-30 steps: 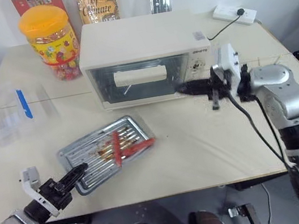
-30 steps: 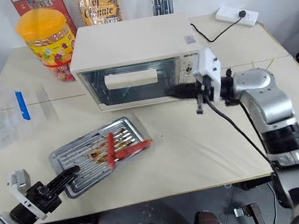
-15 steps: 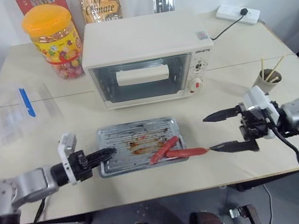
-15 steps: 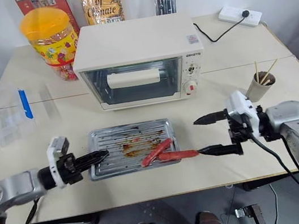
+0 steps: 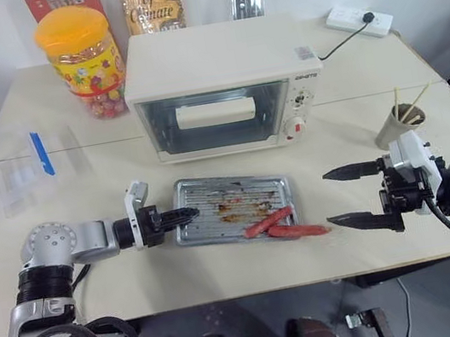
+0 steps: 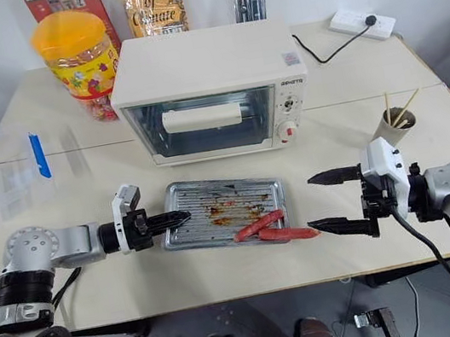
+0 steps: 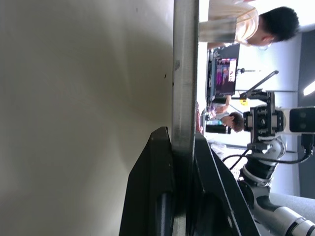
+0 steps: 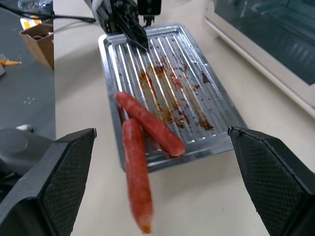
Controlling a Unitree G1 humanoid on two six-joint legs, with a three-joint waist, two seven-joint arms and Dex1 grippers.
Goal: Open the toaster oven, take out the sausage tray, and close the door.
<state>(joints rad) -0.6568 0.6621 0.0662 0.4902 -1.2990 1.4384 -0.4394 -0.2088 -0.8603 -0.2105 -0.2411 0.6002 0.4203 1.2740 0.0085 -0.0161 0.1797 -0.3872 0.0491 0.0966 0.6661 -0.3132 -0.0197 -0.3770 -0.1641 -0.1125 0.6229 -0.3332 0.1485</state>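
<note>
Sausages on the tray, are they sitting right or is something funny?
One sausage hangs off the sausage tray's front right edge onto the table, and another lies slantwise beside it. The tray sits askew, its left rim pinched by the left pincer.

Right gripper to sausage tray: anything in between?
Yes. In the right eye view one red sausage lies on the table, poking past the sausage tray toward the open right gripper. The rest is bare tabletop.

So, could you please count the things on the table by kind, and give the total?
Toaster oven: 1
Sausage tray: 1
Sausages: 2
Candy jar: 1
Clear box: 1
Paper cup: 1
Power strip: 1
Total: 8
</note>
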